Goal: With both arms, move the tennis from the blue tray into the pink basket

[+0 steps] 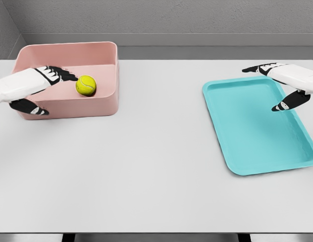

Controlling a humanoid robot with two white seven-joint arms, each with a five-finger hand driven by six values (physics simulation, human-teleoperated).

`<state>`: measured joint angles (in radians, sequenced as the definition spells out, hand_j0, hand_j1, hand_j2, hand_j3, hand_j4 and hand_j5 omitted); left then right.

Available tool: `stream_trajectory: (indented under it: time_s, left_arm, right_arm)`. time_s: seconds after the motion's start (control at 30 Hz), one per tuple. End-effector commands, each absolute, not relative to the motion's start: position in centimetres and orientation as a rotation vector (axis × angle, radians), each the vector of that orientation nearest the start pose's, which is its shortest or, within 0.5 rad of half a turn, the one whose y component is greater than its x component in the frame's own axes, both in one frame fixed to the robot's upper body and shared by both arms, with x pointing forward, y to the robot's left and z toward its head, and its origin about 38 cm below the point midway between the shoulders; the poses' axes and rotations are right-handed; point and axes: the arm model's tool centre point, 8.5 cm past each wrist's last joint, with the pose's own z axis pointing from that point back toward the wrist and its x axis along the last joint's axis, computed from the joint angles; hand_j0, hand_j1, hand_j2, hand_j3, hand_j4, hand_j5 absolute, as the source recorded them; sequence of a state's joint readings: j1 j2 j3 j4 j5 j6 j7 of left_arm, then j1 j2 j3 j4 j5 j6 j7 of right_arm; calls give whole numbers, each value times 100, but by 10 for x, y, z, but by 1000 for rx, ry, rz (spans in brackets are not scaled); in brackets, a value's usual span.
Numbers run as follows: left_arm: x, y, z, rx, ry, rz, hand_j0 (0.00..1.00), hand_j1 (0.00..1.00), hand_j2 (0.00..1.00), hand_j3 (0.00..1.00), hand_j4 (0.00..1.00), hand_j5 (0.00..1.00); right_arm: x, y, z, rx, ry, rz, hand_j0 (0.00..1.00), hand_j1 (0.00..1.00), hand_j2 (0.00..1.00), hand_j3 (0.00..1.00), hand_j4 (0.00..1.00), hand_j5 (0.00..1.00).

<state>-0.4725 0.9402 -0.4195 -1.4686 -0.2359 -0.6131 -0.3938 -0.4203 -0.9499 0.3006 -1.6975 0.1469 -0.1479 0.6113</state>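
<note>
tennis ball [86, 85]: there was 1 | pink basket [70, 53]: there was 1 | blue tray [247, 126]: there was 1 | tabletop [146, 176]: there was 1 | robot hands: there were 2, left hand [33, 85] and right hand [288, 80]

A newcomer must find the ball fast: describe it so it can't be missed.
On the white table, look to the far left corner for the pink rectangular plastic basket. Inside it, beside the left hand, sits the small yellow-green fuzzy tennis ball, the only round thing there.
</note>
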Motion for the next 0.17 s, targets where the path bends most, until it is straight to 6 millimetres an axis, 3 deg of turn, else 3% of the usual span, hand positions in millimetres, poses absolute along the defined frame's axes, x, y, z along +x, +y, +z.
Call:
stream_trajectory:
  time_s: [0.0, 0.13]
  left_arm:
    - [409, 362, 254, 470, -1610, -1829, 100, 100, 100, 100, 100, 100]
    - [409, 362, 254, 471, -1608, -1829, 100, 100, 100, 100, 100, 100]
  right_arm:
    - [407, -357, 271, -462, -1344, 1621, 100, 100, 100, 100, 100, 100]
    - [407, -358, 270, -461, -1343, 1621, 100, 100, 100, 100, 100, 100]
